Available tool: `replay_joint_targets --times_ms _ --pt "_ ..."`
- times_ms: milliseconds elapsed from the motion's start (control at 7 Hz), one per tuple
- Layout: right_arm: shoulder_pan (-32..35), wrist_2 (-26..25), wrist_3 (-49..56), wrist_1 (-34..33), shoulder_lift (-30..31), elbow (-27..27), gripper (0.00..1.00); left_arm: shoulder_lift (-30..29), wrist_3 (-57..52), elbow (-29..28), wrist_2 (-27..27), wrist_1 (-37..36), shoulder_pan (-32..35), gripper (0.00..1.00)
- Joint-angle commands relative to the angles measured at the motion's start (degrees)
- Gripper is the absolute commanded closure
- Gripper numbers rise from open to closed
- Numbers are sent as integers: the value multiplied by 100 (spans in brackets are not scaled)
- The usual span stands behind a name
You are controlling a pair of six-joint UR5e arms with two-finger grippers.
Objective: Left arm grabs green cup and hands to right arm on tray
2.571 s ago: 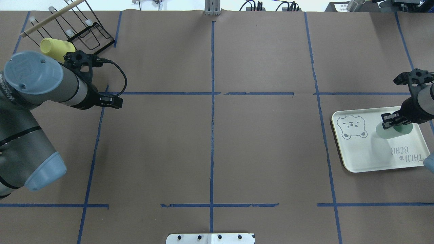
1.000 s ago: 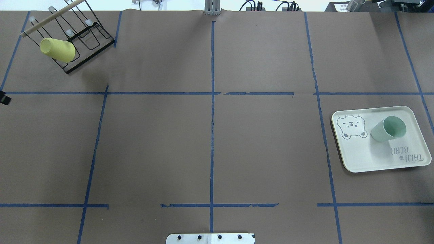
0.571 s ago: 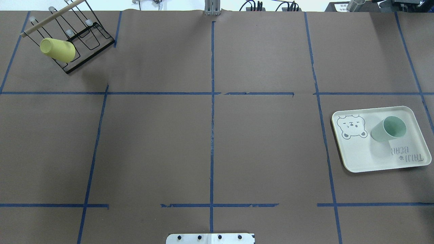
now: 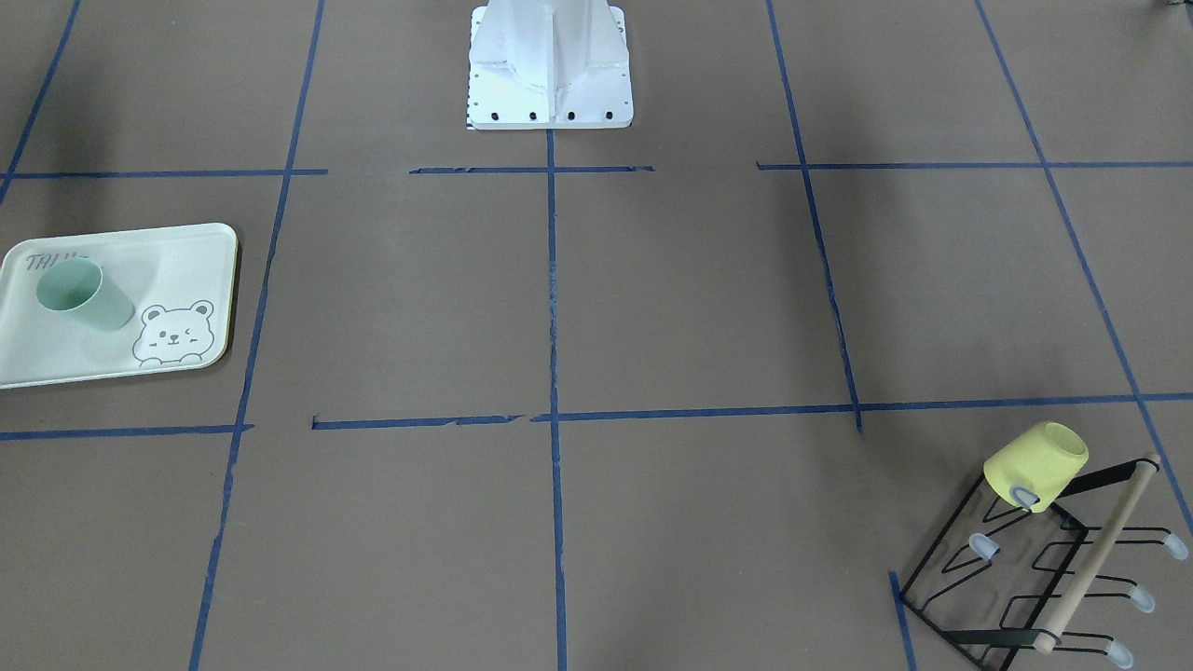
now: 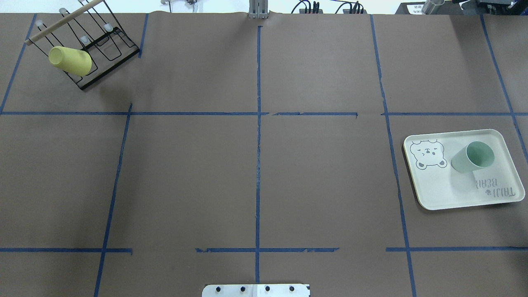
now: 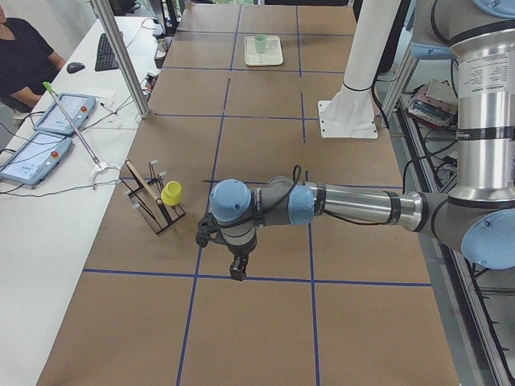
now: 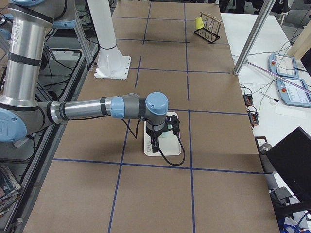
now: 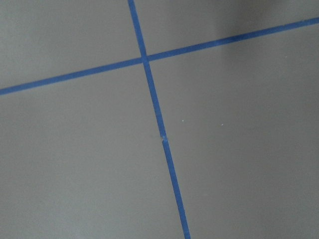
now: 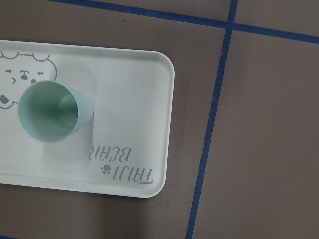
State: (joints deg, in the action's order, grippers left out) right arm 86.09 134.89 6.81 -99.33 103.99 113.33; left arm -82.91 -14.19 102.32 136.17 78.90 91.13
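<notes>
The green cup, plain and tapered, is set upright on the smooth, round-cornered tray, beside its bear drawing. At the table's left, a yellow cup is hung on a black wire rack. The left tool is held above brown paper and the right tool above the tray; their spread cannot be told.

Robotics lab, data-collection setup. Brown-papered surface gridded with blue tape. White pedestal bolted down at one edge. Jointed left arm and right arm reaching out over the grid. Aluminium frame post alongside. White side bench with teach pendants, keyboard, loose cables. Seated operator at far end. Laptop nearby.
</notes>
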Motion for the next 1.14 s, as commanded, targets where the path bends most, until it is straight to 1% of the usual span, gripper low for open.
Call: replay_joint_targets --times_ms 0,286,429,571,857,1000 --pt "4 -85 -13 -25 7 66 0 91 293 0 -2 11 1 0" --pt "4 -173 -74 -25 34 66 0 82 320 7 -2 11 -8 0" --pt "-5 -243 -83 -25 34 31 0 48 755 34 -2 11 -17 0" --pt "-5 -244 -92 -25 25 31 0 47 838 60 -11 29 -17 0" --pt "-5 -226 -127 -25 34 13 0 65 821 -9 -11 483 -17 0" --pt "-5 -191 -136 -25 34 13 0 82 821 -1 -3 521 -17 0"
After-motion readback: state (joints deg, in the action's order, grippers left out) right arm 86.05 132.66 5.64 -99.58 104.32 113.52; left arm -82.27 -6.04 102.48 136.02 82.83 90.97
